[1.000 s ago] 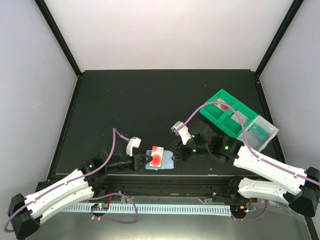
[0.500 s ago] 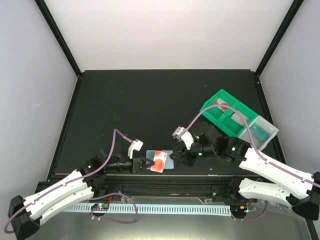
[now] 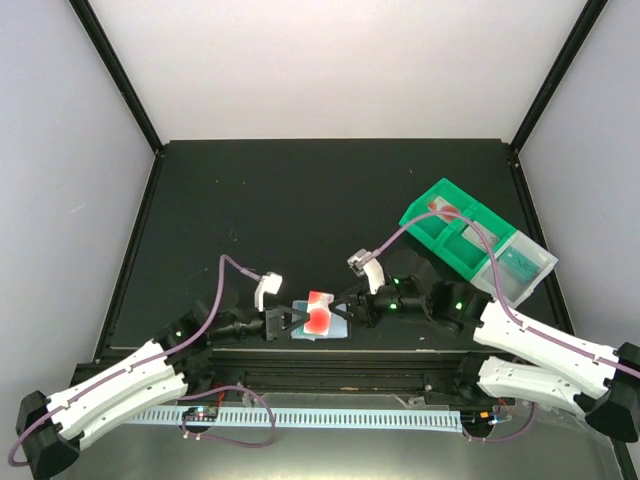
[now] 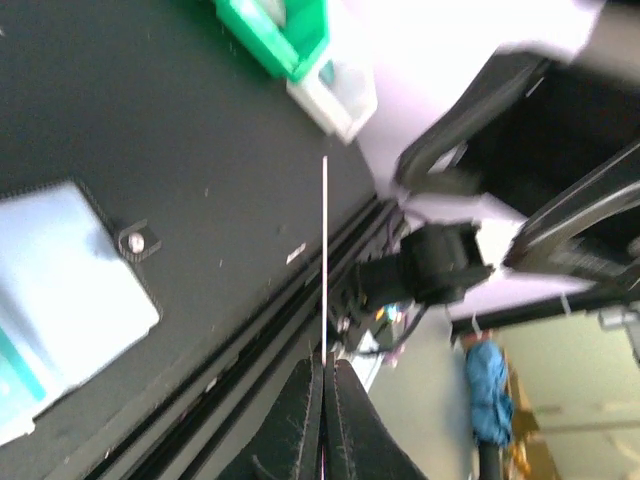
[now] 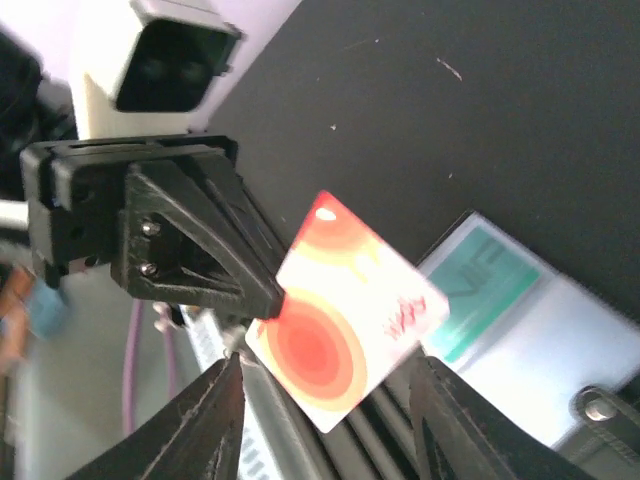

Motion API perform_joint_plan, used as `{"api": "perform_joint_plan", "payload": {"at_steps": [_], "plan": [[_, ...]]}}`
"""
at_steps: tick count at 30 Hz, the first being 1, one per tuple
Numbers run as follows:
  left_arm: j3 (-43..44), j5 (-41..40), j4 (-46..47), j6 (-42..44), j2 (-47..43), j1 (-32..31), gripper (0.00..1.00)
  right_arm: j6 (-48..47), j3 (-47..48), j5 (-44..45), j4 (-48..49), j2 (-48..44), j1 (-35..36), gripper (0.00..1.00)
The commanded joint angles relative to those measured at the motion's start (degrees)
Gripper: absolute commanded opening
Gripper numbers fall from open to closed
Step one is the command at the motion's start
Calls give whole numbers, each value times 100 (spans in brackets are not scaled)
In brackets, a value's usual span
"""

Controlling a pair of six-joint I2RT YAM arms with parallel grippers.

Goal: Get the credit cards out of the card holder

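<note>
While the left end effector (image 3: 284, 322) pinches the red-marked white credit card (image 5: 345, 325) above the open card holder (image 5: 530, 330) on the desk (image 3: 300, 200), our right end effector (image 5: 328, 420) stands open beside it; we should close squarely on its flat faces before the left releases.

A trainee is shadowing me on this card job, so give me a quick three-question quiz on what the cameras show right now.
1. True or false: the left pincer is shut on the red-and-white card.
2. Which colour of card shows inside the open card holder? A) teal B) gold C) black
3. Fill in: the right pincer stands ____, both fingers on the same side of the red-and-white card.
Key: 1 true; 2 A, the teal card; 3 open.
</note>
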Motion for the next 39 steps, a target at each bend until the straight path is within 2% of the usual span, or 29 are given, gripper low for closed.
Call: {"api": "perform_joint_plan", "payload": {"at_steps": [1,4,6,8,12,17,19,24,25,26,28,32,36,39], "plan": [[-34,-1035,705,-791,-410,48,2,1891,-912,65,2088,-407,-28,47],[-238,-1404,1105,-1163,-599,48,2,2612,-1263,279,2824,-446,-28,51],[-355,-1523,1378,-1360,-665,47,2,2888,-1338,412,3058,-369,-28,56],[-394,-1565,1505,-1469,-666,47,2,3069,-1364,354,3296,-229,-21,56],[-386,-1590,1575,-1549,-652,48,2,3325,-1326,-162,3938,292,-10,53],[-404,-1693,1735,-1611,-763,48,2,3360,-1111,-403,4022,742,-2,46],[-410,-1702,1736,-1627,-801,43,2,3366,-1140,-400,4112,741,-2,40],[-426,-1647,1546,-1652,-877,39,2,3103,-1313,-470,4171,527,-3,8],[-407,-1636,1459,-1643,-912,34,5,2960,-1348,-506,4098,435,-2,2],[-385,-1625,1361,-1629,-969,38,17,2773,-1358,-533,3946,329,-6,1],[-329,-1610,1099,-1555,-1137,43,34,2283,-1302,-623,3440,91,-6,1],[-149,-1443,516,-1105,-1600,47,57,1186,-1036,-1293,2343,-236,-10,1],[195,-1096,-226,-577,-1939,55,69,573,-755,-2311,1608,-164,-11,1],[489,-807,-656,-172,-1927,56,70,264,-516,-2881,1309,13,-10,1]]}}
